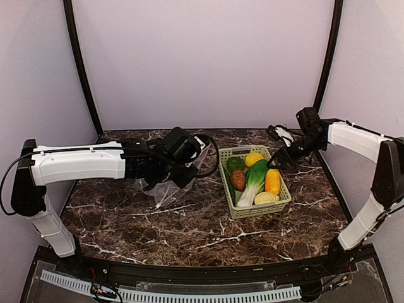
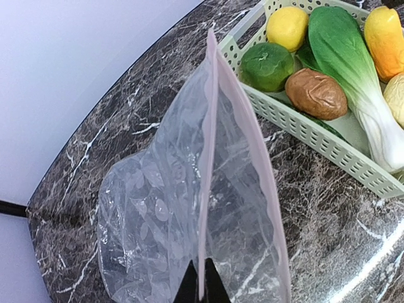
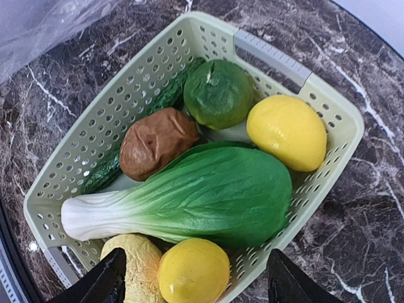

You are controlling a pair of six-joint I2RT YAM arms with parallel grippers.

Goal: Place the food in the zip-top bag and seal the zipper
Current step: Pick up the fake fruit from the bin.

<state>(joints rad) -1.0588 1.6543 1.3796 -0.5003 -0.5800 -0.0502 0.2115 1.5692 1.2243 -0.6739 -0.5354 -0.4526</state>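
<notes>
The clear zip-top bag hangs over the table left of the basket, its mouth gaping. My left gripper is shut on one lip of the pink zipper; the other lip bows away to the right. The food lies in the basket: bok choy, lemon, green pepper, red-brown piece, orange-yellow piece, pale yellow piece. Above the basket's right side my right gripper stands open, its fingers straddling the orange-yellow piece without touching it.
The light green lattice basket sits right of centre on the dark marble table. A dark green cucumber-like piece lies along its wall. The bag hangs just left of the basket. Flat walls close in the back and sides.
</notes>
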